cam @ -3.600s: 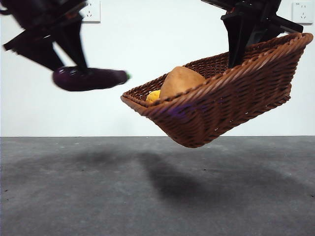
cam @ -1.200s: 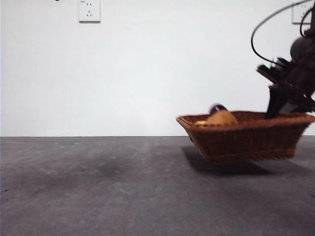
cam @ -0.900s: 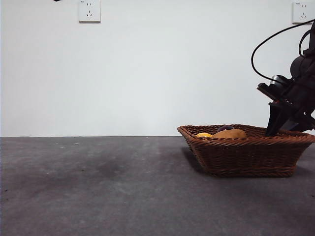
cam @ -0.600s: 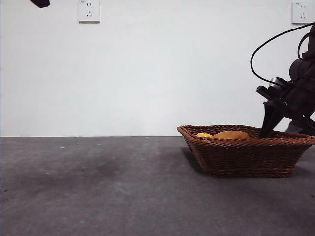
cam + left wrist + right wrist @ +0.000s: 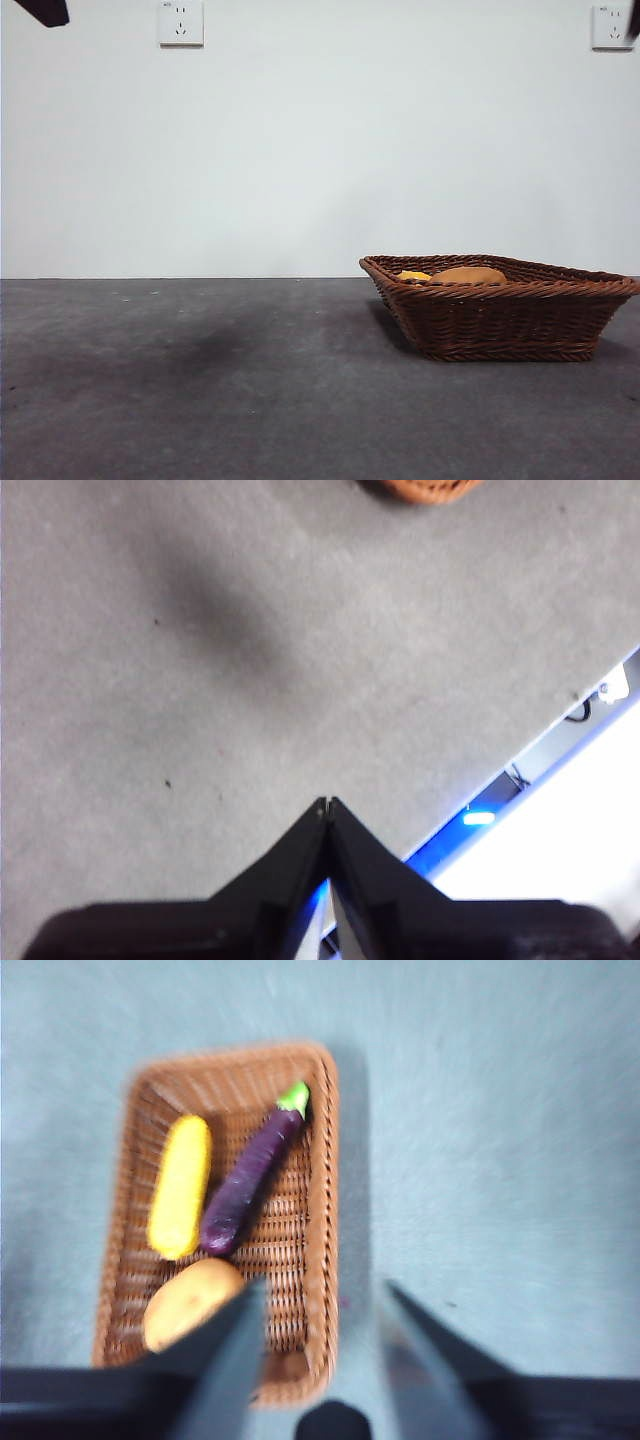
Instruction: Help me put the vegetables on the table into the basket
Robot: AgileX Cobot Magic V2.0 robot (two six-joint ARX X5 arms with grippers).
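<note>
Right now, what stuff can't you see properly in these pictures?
- Eggplant: hidden in the front view, behind the basket wall; only the right wrist view shows it.
- Corn and potato: in the front view only their tops peek over the rim.
- Right wrist view: blurred, so the weave and the vegetables' skins are fuzzy.
- Left wrist view: the basket is cut off by the edge; only a corner shows.
- Both arms: nearly out of the front view.

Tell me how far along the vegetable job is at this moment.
It looks finished. The long purple eggplant, yellow corn piece and tan potato all lie inside the brown woven wicker basket, which sits on the dark grey table. Nothing is in hand: the left gripper is shut on nothing, the right gripper open above the basket. No vegetable remains outside.
</note>
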